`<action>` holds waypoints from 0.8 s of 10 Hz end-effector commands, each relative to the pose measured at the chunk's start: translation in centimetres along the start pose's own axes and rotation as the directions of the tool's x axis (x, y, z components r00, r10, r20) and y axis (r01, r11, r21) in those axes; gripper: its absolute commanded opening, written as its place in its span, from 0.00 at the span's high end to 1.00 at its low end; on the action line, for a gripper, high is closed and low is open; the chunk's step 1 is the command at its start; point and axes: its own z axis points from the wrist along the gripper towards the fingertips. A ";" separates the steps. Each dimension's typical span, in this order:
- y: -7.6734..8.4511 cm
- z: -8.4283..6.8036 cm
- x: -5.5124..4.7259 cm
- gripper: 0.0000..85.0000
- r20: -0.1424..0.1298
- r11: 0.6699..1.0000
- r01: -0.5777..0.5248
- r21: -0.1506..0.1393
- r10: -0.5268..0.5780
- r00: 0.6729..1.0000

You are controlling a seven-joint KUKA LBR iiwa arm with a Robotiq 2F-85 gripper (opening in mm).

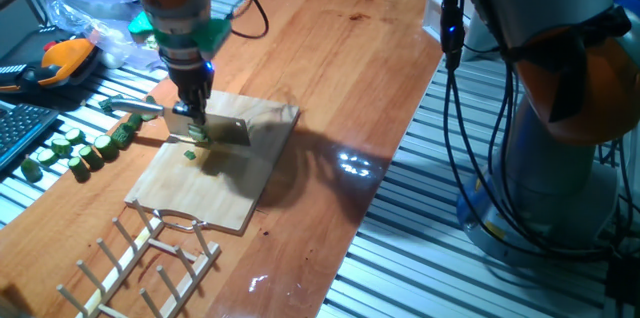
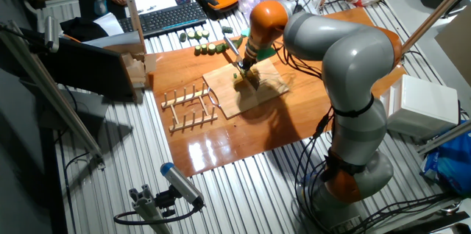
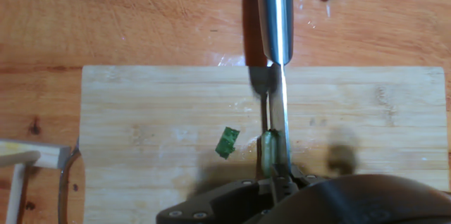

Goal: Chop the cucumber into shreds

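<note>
My gripper (image 1: 193, 110) is shut on a steel knife (image 1: 222, 130) and stands over the wooden board (image 1: 230, 186). The blade (image 3: 276, 122) shows edge-on in the hand view, its handle (image 3: 275, 13) pointing to the far side. The cucumber (image 3: 269, 151) is a small pale green piece pressed against the blade's left side, low on the board. One of the shreds (image 3: 227, 142), a tiny green strip, lies a little to its left, and it also shows as a green bit (image 1: 190, 155) in front of the knife. In the other fixed view the gripper (image 2: 245, 68) hides the cut.
Several thick dark green cucumber chunks (image 1: 75, 148) lie off the board's left side, by a keyboard (image 2: 165, 17). A wooden rack (image 1: 140, 268) touches the board's near corner. An orange tool (image 1: 60, 58) and a plastic bag (image 1: 95, 3) sit at the back left.
</note>
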 end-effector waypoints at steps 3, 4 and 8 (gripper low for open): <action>-0.4 0.0 -0.3 1.00 -0.001 1.000 0.009 0.002 -0.009 1.000; -0.4 0.1 -0.3 1.00 -0.001 1.000 0.009 0.002 -0.009 1.000; -2.4 0.2 -1.4 1.00 -0.004 0.998 0.054 -0.019 -0.054 0.999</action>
